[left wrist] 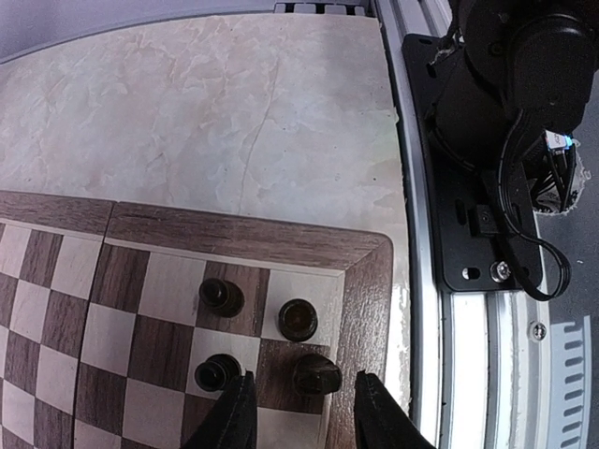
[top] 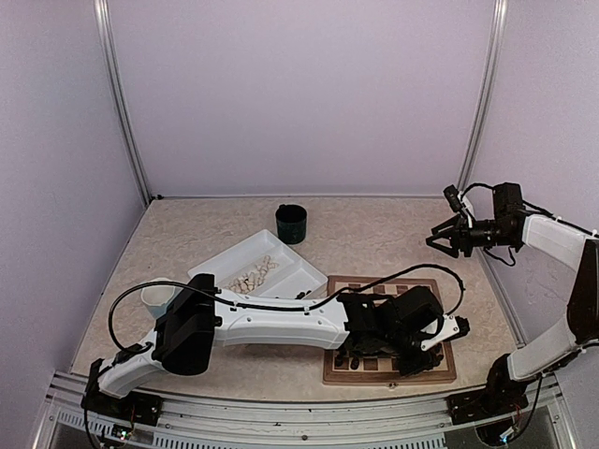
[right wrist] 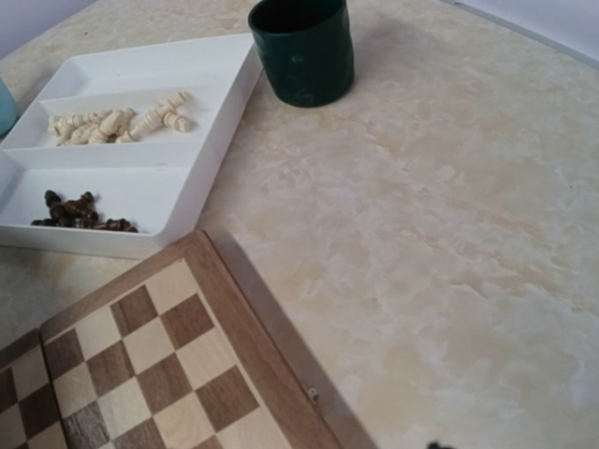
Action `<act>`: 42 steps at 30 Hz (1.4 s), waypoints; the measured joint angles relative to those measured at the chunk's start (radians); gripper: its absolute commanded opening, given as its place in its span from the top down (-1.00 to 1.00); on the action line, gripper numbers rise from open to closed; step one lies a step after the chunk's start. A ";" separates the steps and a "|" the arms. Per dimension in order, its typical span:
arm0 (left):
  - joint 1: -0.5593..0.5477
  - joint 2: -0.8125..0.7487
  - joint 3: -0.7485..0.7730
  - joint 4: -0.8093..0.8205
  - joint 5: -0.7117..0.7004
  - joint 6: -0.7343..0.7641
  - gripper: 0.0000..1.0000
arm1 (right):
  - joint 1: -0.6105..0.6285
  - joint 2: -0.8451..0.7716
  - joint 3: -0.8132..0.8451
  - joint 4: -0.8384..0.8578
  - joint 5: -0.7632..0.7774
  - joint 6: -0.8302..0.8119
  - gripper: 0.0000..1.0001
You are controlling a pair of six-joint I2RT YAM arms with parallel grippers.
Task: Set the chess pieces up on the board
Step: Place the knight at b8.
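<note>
- My left pincer (left wrist: 306,398) hangs low over the board (left wrist: 234,238), at its near right corner by the bench (left wrist: 187,112) edge. The jaws are apart and hold nothing.
- Four dark pieces (left wrist: 298,319) stand in a two-by-two block on the corner squares. The nearest piece (left wrist: 316,374) sits just ahead of my fingertips (left wrist: 239,412), in line with the gap between them and not touching either.
- My right pincer (top: 447,236) is raised well off to the board's far right, jaws spread and empty.
- The tray (right wrist: 140,187) lies on the bench beyond the board's far left corner. It has pale pieces (right wrist: 117,123) in one compartment and a dark heap (right wrist: 80,213) in the next. A green cup (right wrist: 304,51) stands near its far corner.
- From the top view, my left arm (top: 271,327) covers much of the board, so the pieces there barely show.
- Looking straight down, I cannot tell what kind each of the four dark pieces is.
- The right wrist view cuts off its own fingers almost wholly.
</note>
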 measured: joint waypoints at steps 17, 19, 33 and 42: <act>0.000 0.005 0.034 -0.002 0.026 -0.003 0.32 | 0.000 0.000 0.000 -0.007 0.000 -0.006 -0.13; 0.000 0.007 0.037 -0.001 0.026 -0.006 0.32 | 0.000 0.000 0.000 -0.007 0.000 -0.007 -0.13; 0.000 0.048 0.048 -0.006 0.026 -0.023 0.43 | 0.000 0.000 0.000 -0.023 -0.001 -0.012 -0.12; 0.000 0.048 0.049 -0.005 0.025 -0.026 0.66 | 0.000 0.000 0.000 -0.029 -0.004 -0.012 -0.12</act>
